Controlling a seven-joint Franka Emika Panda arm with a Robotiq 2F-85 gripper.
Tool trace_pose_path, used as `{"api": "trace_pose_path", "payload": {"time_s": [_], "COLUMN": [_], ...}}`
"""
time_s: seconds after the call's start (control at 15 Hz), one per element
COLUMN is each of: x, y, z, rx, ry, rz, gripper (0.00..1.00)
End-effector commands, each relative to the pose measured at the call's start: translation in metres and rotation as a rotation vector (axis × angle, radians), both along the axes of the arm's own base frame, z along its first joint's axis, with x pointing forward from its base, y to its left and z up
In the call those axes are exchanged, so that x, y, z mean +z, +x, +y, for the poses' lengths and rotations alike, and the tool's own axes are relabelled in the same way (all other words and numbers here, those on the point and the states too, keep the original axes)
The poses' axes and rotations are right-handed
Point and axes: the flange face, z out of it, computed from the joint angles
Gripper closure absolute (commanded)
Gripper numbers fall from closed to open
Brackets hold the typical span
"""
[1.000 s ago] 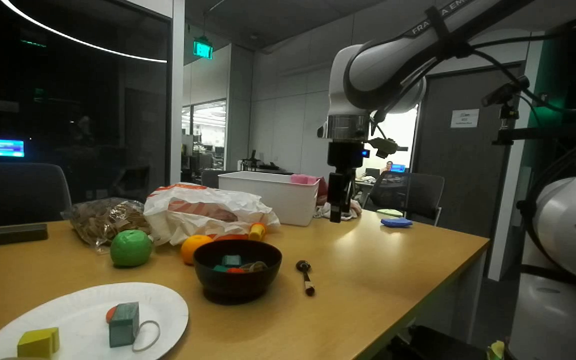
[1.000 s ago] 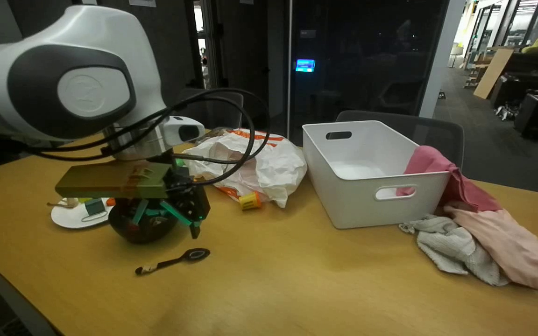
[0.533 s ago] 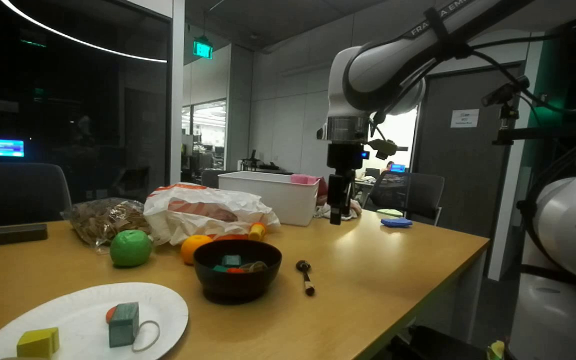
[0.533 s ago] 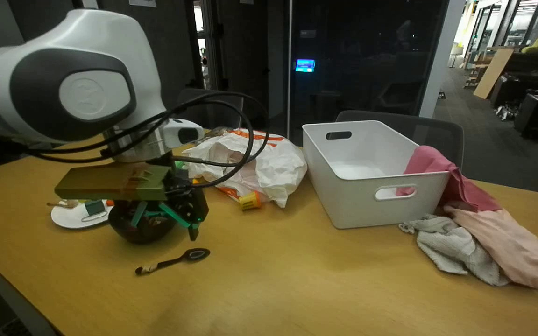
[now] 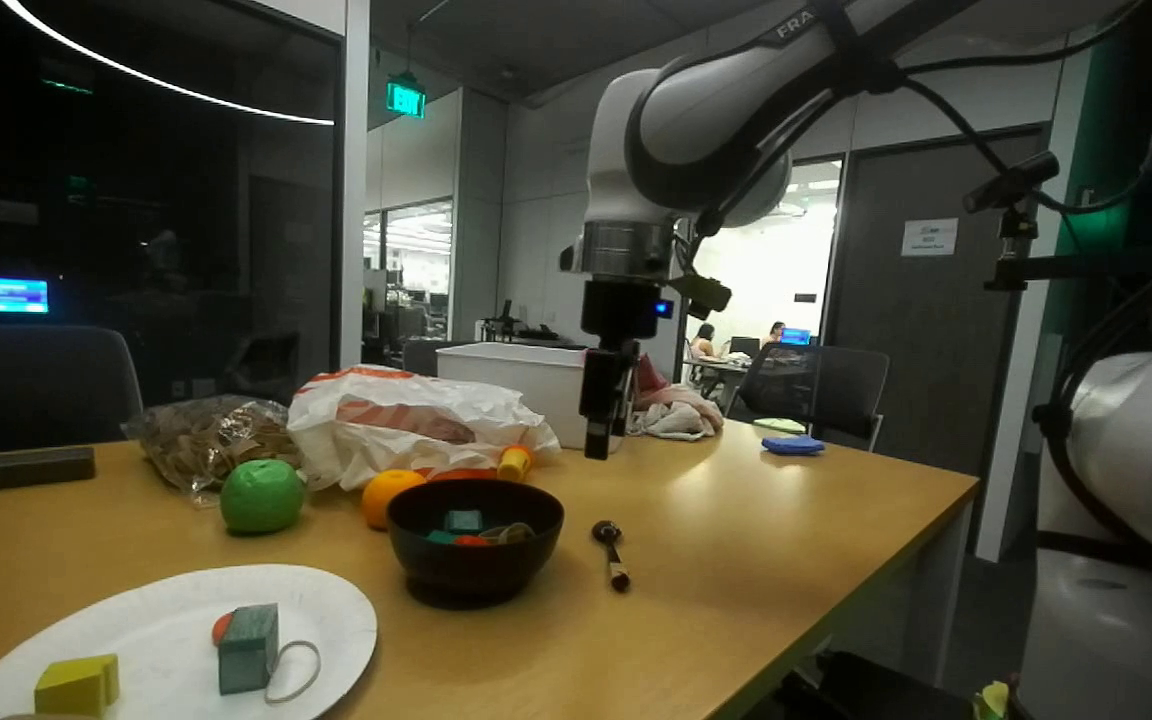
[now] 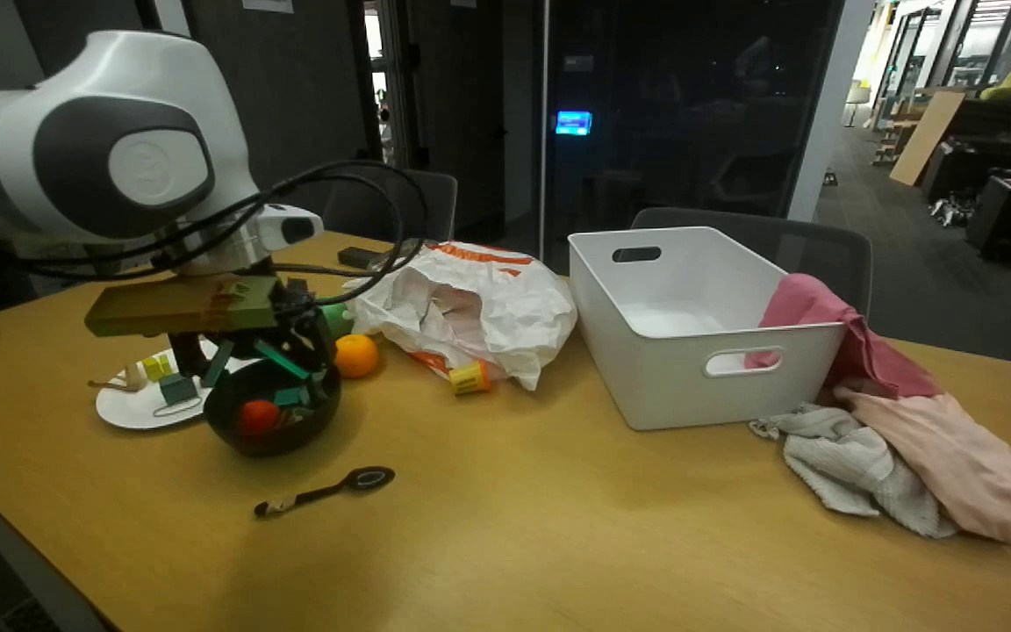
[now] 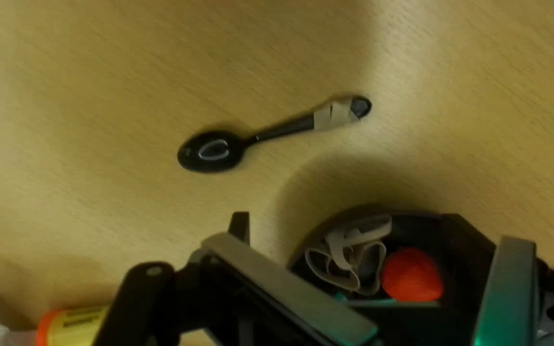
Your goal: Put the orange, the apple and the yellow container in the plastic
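The green apple [image 5: 262, 496] and the orange [image 5: 391, 497] stand on the table in front of the white plastic bag [image 5: 416, 415], the orange partly behind the bowl. In an exterior view the orange [image 6: 356, 355] shows fully and the apple [image 6: 337, 321] is partly hidden. The yellow container [image 6: 469, 377] with an orange lid lies at the bag's open mouth. It also shows at the bottom of the wrist view [image 7: 76, 327], partly covered by a finger. My gripper [image 7: 349, 228] points down, open and empty, above the table near the black bowl. Its fingers [image 7: 240, 226] are wide apart.
The black bowl [image 5: 476, 560] holds a red piece, teal blocks and bands. A black spoon [image 6: 339, 489] lies beside it. A white paper plate [image 5: 166, 600] holds blocks. A white bin [image 6: 699, 369] with cloths [image 6: 935, 456] stands beyond the bag. A clear bag [image 5: 221, 440] lies behind the apple.
My arm has moved left in both exterior views, towards the bowl and bag side. The orange and more of the apple have come out from behind the gripper. The objects have not moved.
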Motion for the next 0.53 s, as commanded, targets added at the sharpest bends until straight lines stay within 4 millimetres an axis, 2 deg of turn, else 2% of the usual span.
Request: {"api": "trace_pose_path", "payload": {"time_s": [0.0, 0.27, 0.47], "x": [0.015, 0.004, -0.011], "y": [0.046, 0.087, 0.117], "z": [0.054, 0.095, 0.107], "rx": [0.065, 0.132, 0.178], "ry": [0.006, -0.022, -0.06], "rz": [-0.041, -0.034, -0.052], "gripper": [0.0, 0.0, 0.0]}}
